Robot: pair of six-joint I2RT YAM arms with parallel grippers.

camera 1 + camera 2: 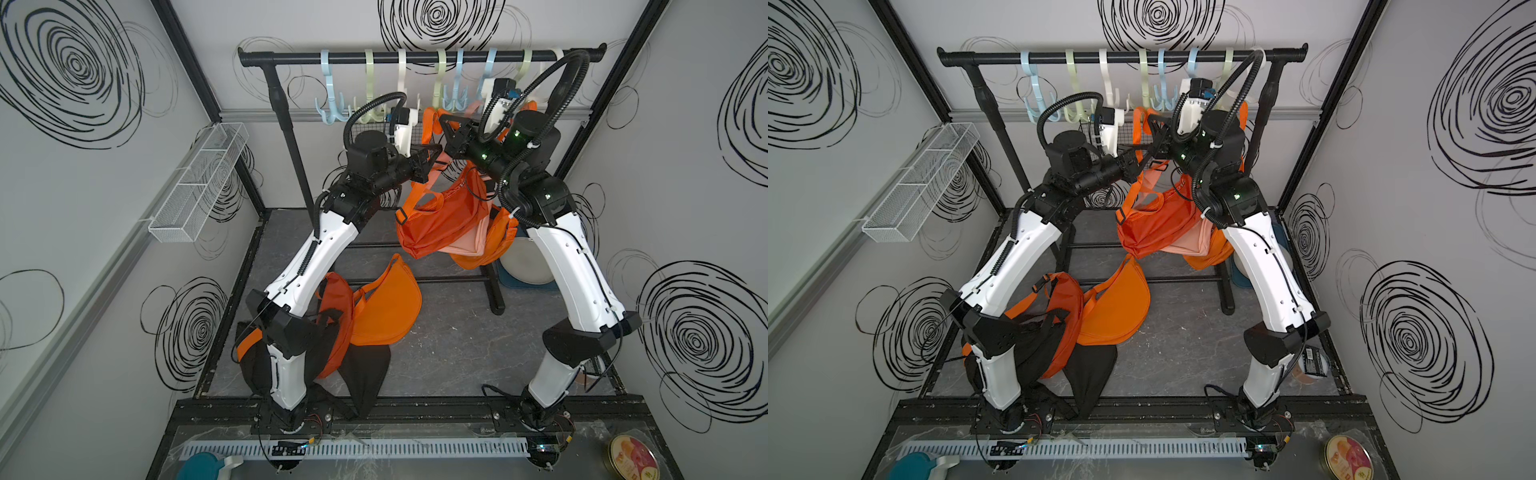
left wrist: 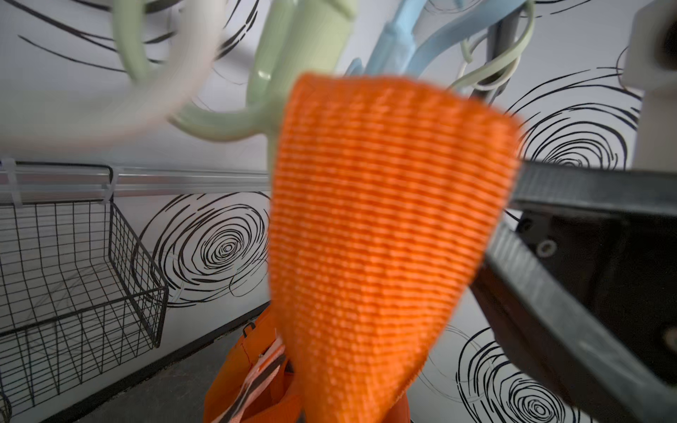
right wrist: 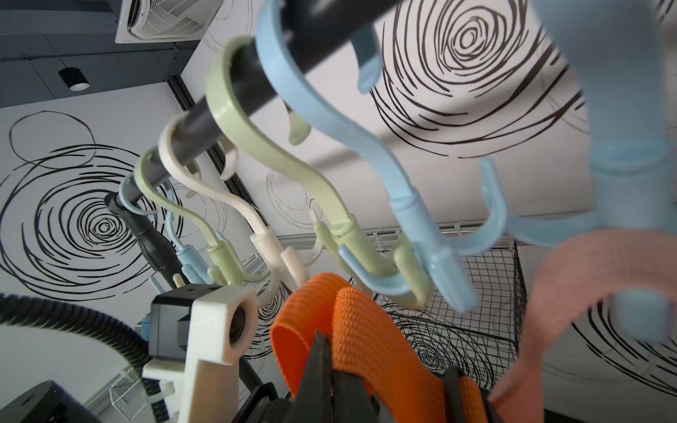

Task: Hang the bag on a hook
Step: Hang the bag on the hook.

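Note:
An orange bag (image 1: 440,224) (image 1: 1154,228) hangs in the air between my two raised arms, below the black rail (image 1: 415,56) that carries several pastel hooks. Its webbing strap (image 1: 428,129) (image 2: 384,219) (image 3: 370,329) runs up to both grippers. My left gripper (image 1: 434,154) (image 1: 1144,156) is shut on the strap; the strap hides its jaws in the left wrist view. My right gripper (image 3: 322,340) (image 1: 445,124) is shut on a fold of the same strap, just under a green hook (image 3: 414,289) (image 2: 271,95). The strap touches no hook.
A peach bag (image 1: 465,245) hangs by its strap (image 3: 571,278) from a blue hook (image 3: 439,256), with another orange bag (image 1: 494,245) beside it. A black wire basket (image 2: 73,274) sits behind the rack. Orange (image 1: 386,307) and black (image 1: 365,382) bags lie on the floor. A white basket (image 1: 199,183) is on the left wall.

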